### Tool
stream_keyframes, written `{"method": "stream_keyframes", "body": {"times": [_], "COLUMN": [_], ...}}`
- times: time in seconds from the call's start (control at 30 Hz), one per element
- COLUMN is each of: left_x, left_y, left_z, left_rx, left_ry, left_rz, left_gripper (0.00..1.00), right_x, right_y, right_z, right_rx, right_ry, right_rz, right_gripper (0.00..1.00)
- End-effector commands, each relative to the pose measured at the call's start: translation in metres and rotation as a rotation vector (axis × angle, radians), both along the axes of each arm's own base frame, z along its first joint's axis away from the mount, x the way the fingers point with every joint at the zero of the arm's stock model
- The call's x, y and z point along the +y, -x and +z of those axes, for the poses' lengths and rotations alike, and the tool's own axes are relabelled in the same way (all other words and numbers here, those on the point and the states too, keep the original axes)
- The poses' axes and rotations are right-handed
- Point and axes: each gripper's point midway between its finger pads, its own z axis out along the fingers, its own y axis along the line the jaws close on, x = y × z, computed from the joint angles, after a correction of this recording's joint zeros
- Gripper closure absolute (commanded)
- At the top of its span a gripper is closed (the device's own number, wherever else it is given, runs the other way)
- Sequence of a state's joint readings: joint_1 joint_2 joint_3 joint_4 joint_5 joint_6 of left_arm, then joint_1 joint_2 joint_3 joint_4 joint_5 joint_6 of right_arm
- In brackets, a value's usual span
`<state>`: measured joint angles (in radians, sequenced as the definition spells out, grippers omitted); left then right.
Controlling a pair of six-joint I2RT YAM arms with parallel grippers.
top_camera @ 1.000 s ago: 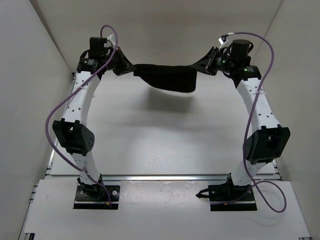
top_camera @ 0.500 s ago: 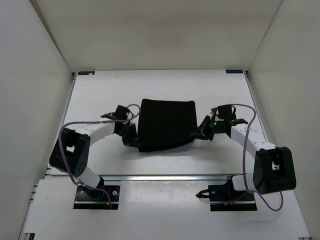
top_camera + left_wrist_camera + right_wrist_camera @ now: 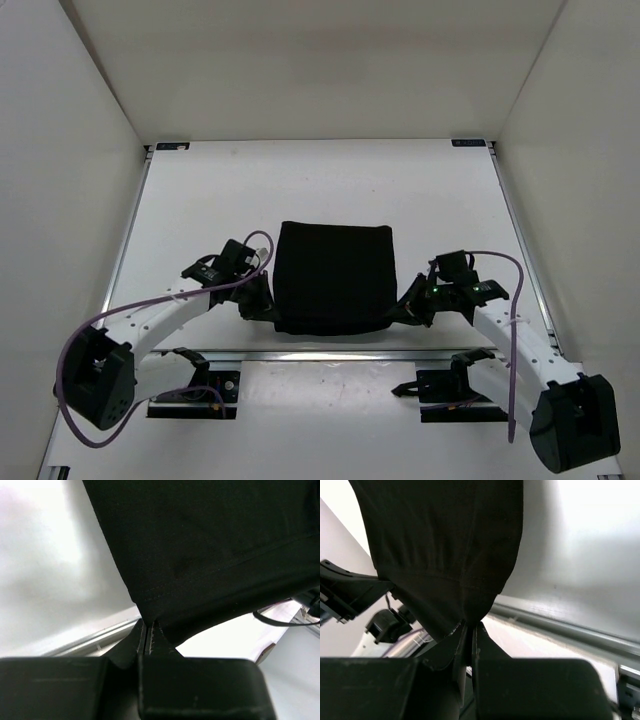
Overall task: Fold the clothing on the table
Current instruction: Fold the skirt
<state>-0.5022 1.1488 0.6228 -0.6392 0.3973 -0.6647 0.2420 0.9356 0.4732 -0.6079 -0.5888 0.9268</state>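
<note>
While the overhead view shows the clothing (image 3: 333,278) as a black, near-square fold at centre frame on the white worktop (image 3: 330,185), my wrist views show the grip close up. My left tool (image 3: 148,630) is clamped on its lower left corner and my right tool (image 3: 470,629) on its lower right corner, fingers pressed together over the hem. The cloth fills the upper part of both wrist views, hiding much of the worktop. The metal rail (image 3: 330,353) lies just below. Half a second ago the cloth and both tools sat higher in the frame.
</note>
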Motion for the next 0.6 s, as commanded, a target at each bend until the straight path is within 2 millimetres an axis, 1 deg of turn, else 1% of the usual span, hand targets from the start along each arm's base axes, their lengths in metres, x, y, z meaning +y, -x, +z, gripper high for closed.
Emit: {"method": "stream_keyframes", "body": {"times": [0.0,0.03,0.07,0.1,0.13,0.17,0.27,0.3,0.33,0.37,0.4,0.43,0.47,0.5,0.53,0.57], "left_x": [0.003,0.002,-0.001,-0.001,-0.003,-0.003,-0.004,-0.004,-0.008,-0.010,-0.011,-0.016,-0.021,-0.024,-0.026,-0.032], "left_y": [0.014,0.016,0.022,0.021,0.022,0.021,0.005,-0.004,-0.014,-0.017,-0.027,-0.033,-0.041,-0.047,-0.057,-0.065], "left_z": [0.001,0.005,0.004,0.008,0.015,0.017,0.032,0.036,0.045,0.046,0.050,0.050,0.054,0.058,0.059,0.060], "left_rx": [0.023,0.015,0.031,0.020,0.007,0.028,0.013,0.008,-0.005,0.002,0.003,0.021,0.026,0.038,0.035,0.035], "left_ry": [-0.019,-0.003,0.013,0.036,0.071,0.097,0.183,0.199,0.219,0.233,0.244,0.268,0.304,0.329,0.340,0.358], "left_rz": [0.004,0.016,0.015,0.039,0.048,0.089,0.158,0.183,0.183,0.183,0.198,0.196,0.195,0.209,0.222,0.221], "left_gripper": [1.00,1.00,1.00,1.00,1.00,1.00,1.00,1.00,1.00,1.00,1.00,1.00,1.00,1.00,1.00,1.00], "right_x": [-0.004,-0.004,-0.003,-0.003,-0.003,-0.002,-0.002,-0.002,-0.001,0.000,0.001,0.001,0.000,-0.001,-0.002,-0.003], "right_y": [0.009,0.014,0.018,0.025,0.032,0.034,0.035,0.031,0.029,0.024,0.020,0.013,0.004,-0.001,-0.007,-0.013], "right_z": [0.009,0.012,0.016,0.018,0.015,0.018,0.017,0.017,0.019,0.021,0.026,0.030,0.034,0.032,0.037,0.036], "right_rx": [0.020,0.015,0.007,0.007,0.031,0.020,0.034,0.023,0.008,0.008,0.004,-0.016,-0.023,-0.009,-0.038,-0.030], "right_ry": [0.039,0.035,0.014,-0.004,-0.010,-0.032,-0.068,-0.086,-0.093,-0.116,-0.133,-0.142,-0.156,-0.163,-0.174,-0.188], "right_rz": [-0.026,-0.023,-0.026,-0.023,-0.019,-0.020,-0.026,-0.022,-0.010,-0.015,-0.010,-0.013,-0.023,-0.033,-0.031,-0.041], "right_gripper": [1.00,1.00,1.00,1.00,1.00,1.00,1.00,1.00,1.00,1.00,1.00,1.00,1.00,1.00,1.00,1.00]}}
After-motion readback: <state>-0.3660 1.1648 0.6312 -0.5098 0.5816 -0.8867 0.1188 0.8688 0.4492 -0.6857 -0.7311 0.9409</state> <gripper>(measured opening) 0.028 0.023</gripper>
